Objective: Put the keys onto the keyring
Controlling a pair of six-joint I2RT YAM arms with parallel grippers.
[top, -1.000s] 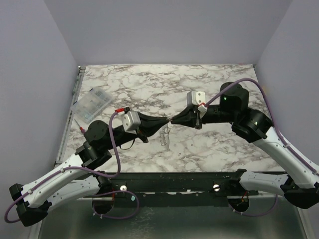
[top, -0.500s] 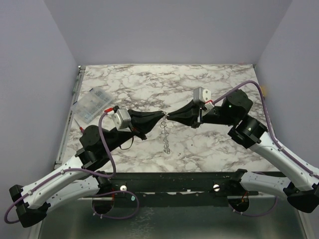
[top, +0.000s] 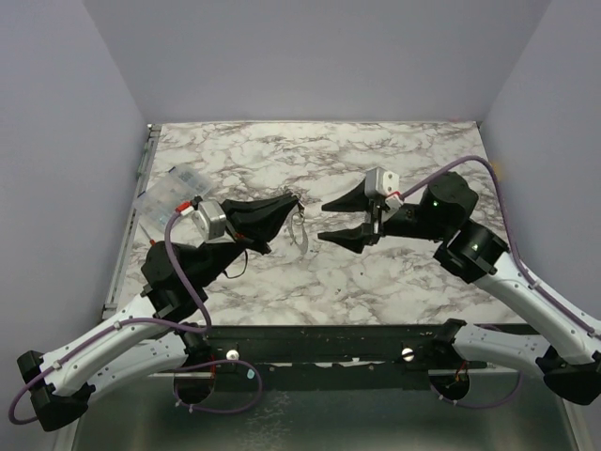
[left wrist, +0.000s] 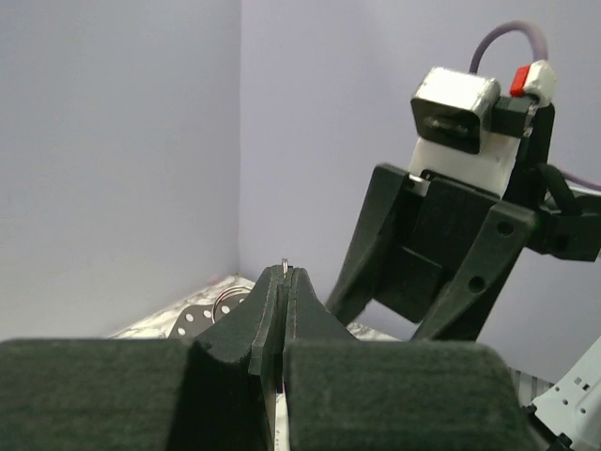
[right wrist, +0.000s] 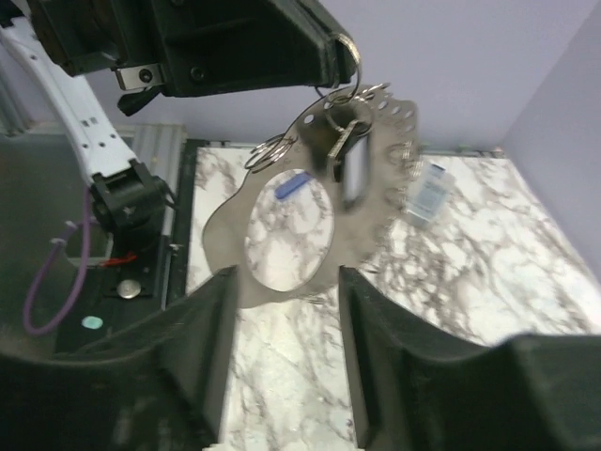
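Left fingers [top: 286, 203] shut tight, pinching top of keyring [top: 299, 228]. Keyring hangs over middle of tabletop [top: 394, 272], key [right wrist: 351, 174] dangling with it. Right fingers [top: 343, 199] half open, empty, just right of keyring.

My right gripper [top: 324, 220] faces the left gripper [top: 298, 199] at close range. The keyring [top: 300, 230] dangles in the narrow gap between them, blocking a straight pass there. The clear box [top: 174, 195] crowds the table's [top: 376, 160] left edge. Open marble lies toward the back and right.
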